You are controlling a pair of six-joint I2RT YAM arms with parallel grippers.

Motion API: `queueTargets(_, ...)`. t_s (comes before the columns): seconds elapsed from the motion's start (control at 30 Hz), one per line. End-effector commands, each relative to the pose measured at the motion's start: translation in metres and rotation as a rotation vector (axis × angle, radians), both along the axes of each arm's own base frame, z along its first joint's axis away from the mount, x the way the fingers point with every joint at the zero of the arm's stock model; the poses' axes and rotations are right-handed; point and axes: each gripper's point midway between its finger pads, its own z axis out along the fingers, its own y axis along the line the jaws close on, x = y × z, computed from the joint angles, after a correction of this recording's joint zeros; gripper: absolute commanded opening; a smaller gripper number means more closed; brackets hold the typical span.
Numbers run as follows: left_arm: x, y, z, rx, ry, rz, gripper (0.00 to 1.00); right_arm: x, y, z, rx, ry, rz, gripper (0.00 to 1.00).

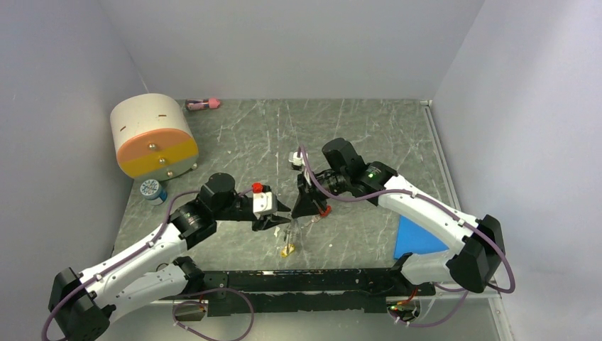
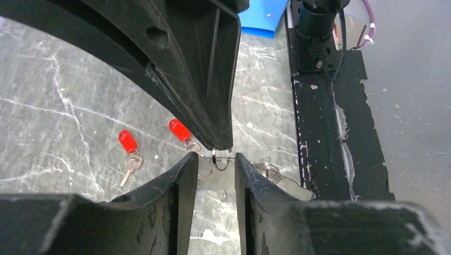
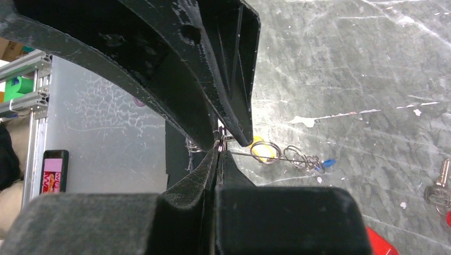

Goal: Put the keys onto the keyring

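My right gripper (image 3: 218, 142) is shut on a small metal ring of the keyring (image 3: 219, 137). A thin wire runs from it to two more loose rings (image 3: 266, 152). In the left wrist view that ring (image 2: 222, 159) hangs under the right gripper's tip, just beyond my left gripper (image 2: 215, 162). The left jaws stand apart on either side of the ring without touching it. Two red-headed keys (image 2: 127, 142) (image 2: 179, 129) lie on the table beyond. A silver key (image 3: 441, 175) lies mid-table. From above, both grippers (image 1: 282, 215) (image 1: 307, 207) meet mid-table over a brass-coloured piece (image 1: 287, 249).
A cream-and-orange drum (image 1: 152, 135) stands at the back left with a small blue-capped bottle (image 1: 152, 190) beside it. A pink item (image 1: 202, 104) lies by the back wall. A blue sheet (image 1: 419, 238) lies at the right. A black taped rail (image 1: 305, 280) runs along the near edge.
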Motion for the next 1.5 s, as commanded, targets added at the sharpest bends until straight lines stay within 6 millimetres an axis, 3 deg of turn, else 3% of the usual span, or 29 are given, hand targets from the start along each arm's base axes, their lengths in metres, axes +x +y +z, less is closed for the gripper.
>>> queueTargets(0.0, -0.002, -0.009, 0.022, -0.069, -0.054, -0.044, 0.36, 0.001, 0.009, 0.014, 0.063, -0.034, 0.031, 0.0)
queueTargets(0.2, -0.003, -0.01, 0.021, -0.054, -0.062, -0.052, 0.23, 0.0, 0.01, 0.014, 0.063, -0.035, 0.026, 0.0)
queueTargets(0.4, -0.001, -0.005, 0.01, 0.003, -0.045, -0.036, 0.19, 0.001, 0.009, 0.017, 0.07, -0.046, 0.02, 0.0)
queueTargets(0.5, -0.002, -0.005, 0.009, 0.01, -0.043, -0.042, 0.05, 0.003, 0.009, 0.018, 0.069, -0.052, 0.008, 0.0)
queueTargets(0.57, -0.002, -0.005, 0.008, 0.01, -0.034, -0.043, 0.03, 0.008, 0.009, 0.018, 0.063, -0.064, -0.033, 0.01)
queueTargets(0.83, 0.0, -0.009, 0.014, -0.067, 0.031, 0.013, 0.02, 0.028, 0.001, 0.036, 0.136, -0.118, -0.202, 0.66)
queueTargets(1.03, 0.001, 0.001, 0.028, -0.207, -0.015, 0.091, 0.03, 0.03, -0.009, 0.053, 0.272, -0.141, -0.28, 0.94)
queueTargets(1.2, -0.008, 0.009, 0.039, -0.325, -0.083, 0.084, 0.03, 0.02, -0.014, 0.07, 0.396, -0.185, -0.266, 0.99)
queueTargets(1.47, -0.026, 0.013, 0.048, -0.397, -0.2, -0.006, 0.03, 0.005, -0.017, 0.071, 0.52, -0.321, -0.165, 0.99)
